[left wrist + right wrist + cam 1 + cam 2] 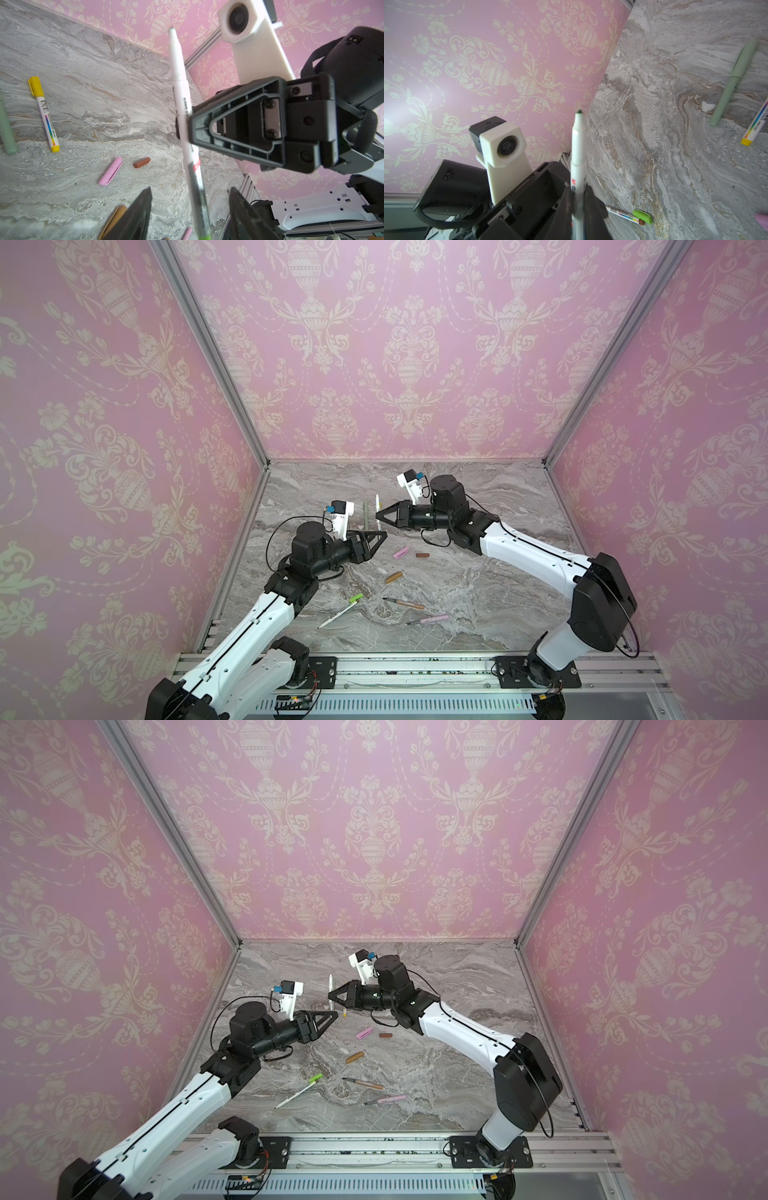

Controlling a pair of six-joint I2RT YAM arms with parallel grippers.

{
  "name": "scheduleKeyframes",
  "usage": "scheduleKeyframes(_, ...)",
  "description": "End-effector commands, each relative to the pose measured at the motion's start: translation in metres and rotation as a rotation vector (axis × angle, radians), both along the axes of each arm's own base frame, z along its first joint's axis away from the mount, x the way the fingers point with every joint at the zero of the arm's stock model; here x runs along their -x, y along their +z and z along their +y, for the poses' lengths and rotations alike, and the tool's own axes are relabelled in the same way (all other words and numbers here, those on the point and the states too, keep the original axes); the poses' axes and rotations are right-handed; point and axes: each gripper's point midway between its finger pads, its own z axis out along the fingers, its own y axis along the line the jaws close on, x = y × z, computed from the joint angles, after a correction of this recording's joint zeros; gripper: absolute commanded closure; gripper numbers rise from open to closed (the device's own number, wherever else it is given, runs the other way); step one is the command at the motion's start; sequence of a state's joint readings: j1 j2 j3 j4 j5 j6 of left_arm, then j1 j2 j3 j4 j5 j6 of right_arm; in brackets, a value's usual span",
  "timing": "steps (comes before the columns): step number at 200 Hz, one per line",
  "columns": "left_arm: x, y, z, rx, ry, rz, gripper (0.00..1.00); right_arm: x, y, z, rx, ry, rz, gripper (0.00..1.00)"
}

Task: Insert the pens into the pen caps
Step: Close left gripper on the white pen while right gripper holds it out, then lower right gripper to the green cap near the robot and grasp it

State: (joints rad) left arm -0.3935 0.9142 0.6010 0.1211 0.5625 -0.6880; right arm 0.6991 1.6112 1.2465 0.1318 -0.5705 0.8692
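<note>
Grey marble worktop (pixel 498 593) beneath, pink damask walls (pixel 415 344) behind my right pincer (pixel 377 515) clenching a white pen (pixel 377 504); left pincer (pixel 383 535) released.

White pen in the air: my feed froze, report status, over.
Right gripper shut on white pen, tip bare. Left gripper open, fingers either side of the back end. Lime green cap lies on table; nothing in the way.

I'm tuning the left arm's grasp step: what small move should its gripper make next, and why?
Probably close the left gripper on the lower barrel of the white pen. Its fingers flank that barrel with gaps either side, while the right gripper is shut on the middle, tip uncapped.
</note>
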Motion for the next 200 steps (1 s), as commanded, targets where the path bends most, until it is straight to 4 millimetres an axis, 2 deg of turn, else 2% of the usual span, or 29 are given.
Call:
scheduleKeyframes(1, -0.008, 0.019, 0.0, 0.038, 0.02, -0.044, 0.47, 0.011, 0.02, 0.0, -0.051, 0.028, -0.028, 1.0)
scheduleKeyframes(44, -0.01, 0.017, 0.0, 0.041, 0.027, -0.033, 0.67, 0.013, 0.022, 0.0, -0.067, 0.028, -0.032, 1.0)
scheduleKeyframes(98, -0.01, 0.015, 0.004, 0.027, 0.051, -0.031, 0.99, 0.013, 0.019, -0.001, -0.046, 0.029, -0.034, 1.0)
scheduleKeyframes(119, -0.009, 0.011, 0.011, 0.004, 0.084, -0.033, 1.0, 0.013, 0.018, -0.002, -0.017, 0.031, -0.044, 0.92)
scheduleKeyframes(125, -0.008, 0.009, 0.015, -0.012, 0.103, -0.03, 1.0, 0.013, 0.018, -0.003, -0.002, 0.03, -0.05, 0.85)
scheduleKeyframes(141, -0.009, 0.0, 0.035, -0.101, 0.205, -0.015, 1.0, 0.014, 0.011, -0.006, 0.075, 0.023, -0.058, 0.66)
scheduleKeyframes(158, -0.008, -0.011, 0.079, -0.264, 0.403, 0.003, 1.0, 0.018, -0.007, -0.009, 0.215, 0.013, -0.047, 0.54)
scheduleKeyframes(182, 0.009, -0.016, 0.15, -0.501, 0.685, 0.015, 1.0, 0.035, -0.042, -0.009, 0.438, 0.046, -0.03, 0.48)
scheduleKeyframes(200, 0.024, -0.011, 0.178, -0.588, 0.78, -0.011, 1.0, 0.055, -0.073, -0.001, 0.565, 0.112, -0.016, 0.46)
